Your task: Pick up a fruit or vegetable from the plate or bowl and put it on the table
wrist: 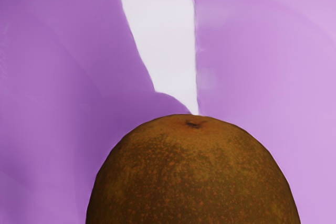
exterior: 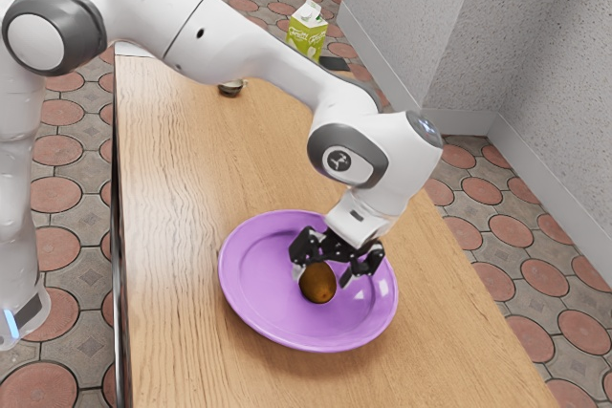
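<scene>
Exterior view, arm: the white arm [exterior: 239, 40] comes in from the exterior view's left and bends down over the plate [exterior: 239, 305].
Exterior view, gripper: black, low over the plate; the gripper [exterior: 321, 279] is open, its two fingers spread apart at the fruit [exterior: 317, 286], with a gap between the fruit and the finger on the exterior view's right.
Exterior view, fruit: brown and rounded, on the plate near its middle, just under the gripper.
Exterior view, plate: purple, wide-rimmed, flat on the table [exterior: 182, 236], with small pale patches beside the fruit.
Exterior view, table: light wood with a visible grain.
Exterior view, carton: green and white; the carton [exterior: 307, 33] stands upright at the table's far end, near a flat black thing [exterior: 334, 63].
Exterior view, small dark thing: a small dark thing [exterior: 230, 89] with a pale top sits on the table, well apart from the plate.
Exterior view, floor: round reddish tiles set in grey on the floor [exterior: 57, 195].
Wrist view, fruit: close under the hand, mottled brown with orange flecks and a dark scar [wrist: 193, 124].
Wrist view, plate: purple behind the fruit, with a white patch [wrist: 168, 38] narrowing to a point beside the scar.
</scene>
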Robot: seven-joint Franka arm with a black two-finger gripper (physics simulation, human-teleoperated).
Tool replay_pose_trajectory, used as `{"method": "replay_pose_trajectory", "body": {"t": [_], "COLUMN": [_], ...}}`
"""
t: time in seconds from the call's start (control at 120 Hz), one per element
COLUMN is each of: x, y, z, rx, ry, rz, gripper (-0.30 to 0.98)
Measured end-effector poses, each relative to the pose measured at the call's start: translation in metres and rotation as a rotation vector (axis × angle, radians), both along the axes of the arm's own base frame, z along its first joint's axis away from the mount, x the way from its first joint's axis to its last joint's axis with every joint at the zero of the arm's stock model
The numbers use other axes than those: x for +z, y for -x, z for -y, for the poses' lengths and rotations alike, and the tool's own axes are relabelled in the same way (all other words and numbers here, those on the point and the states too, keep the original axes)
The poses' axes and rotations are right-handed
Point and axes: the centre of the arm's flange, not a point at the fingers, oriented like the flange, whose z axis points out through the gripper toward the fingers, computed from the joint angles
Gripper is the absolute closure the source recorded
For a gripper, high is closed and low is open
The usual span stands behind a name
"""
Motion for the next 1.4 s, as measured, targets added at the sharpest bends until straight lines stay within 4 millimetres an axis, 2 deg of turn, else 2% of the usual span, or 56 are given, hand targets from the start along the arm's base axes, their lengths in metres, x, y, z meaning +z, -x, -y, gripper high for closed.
{"method": "replay_pose_trajectory", "body": {"t": [0.158, 0.308, 0.433, 0.6, 0.65, 0.725, 0.775, 0.825, 0.95, 1.025, 1.117, 1.233, 1.4], "x": [-0.002, 0.001, 0.003, 0.010, 0.023, 0.070, 0.095, 0.105, 0.109, 0.108, 0.107, 0.113, 0.111], "y": [-0.002, -0.001, -0.003, -0.005, -0.008, -0.017, -0.027, -0.040, -0.064, -0.068, -0.069, -0.063, -0.060], "z": [0.002, 0.013, 0.017, 0.019, 0.021, 0.020, 0.005, -0.028, -0.124, -0.160, -0.177, -0.180, -0.180], "rx": [0.006, -0.004, 0.001, 0.014, 0.016, 0.022, 0.045, 0.100, 0.255, 0.313, 0.340, 0.334, 0.335], "ry": [0.018, 0.035, 0.045, 0.052, 0.060, 0.074, 0.063, 0.036, -0.036, -0.061, -0.077, -0.099, -0.108], "rz": [0.006, 0.033, 0.056, 0.086, 0.113, 0.194, 0.235, 0.250, 0.250, 0.241, 0.233, 0.230, 0.218], "gripper": [0.00, 0.09, 0.30, 0.43, 0.45, 0.45, 0.45, 0.41, 0.40, 0.40, 0.40, 0.17, 0.05]}}
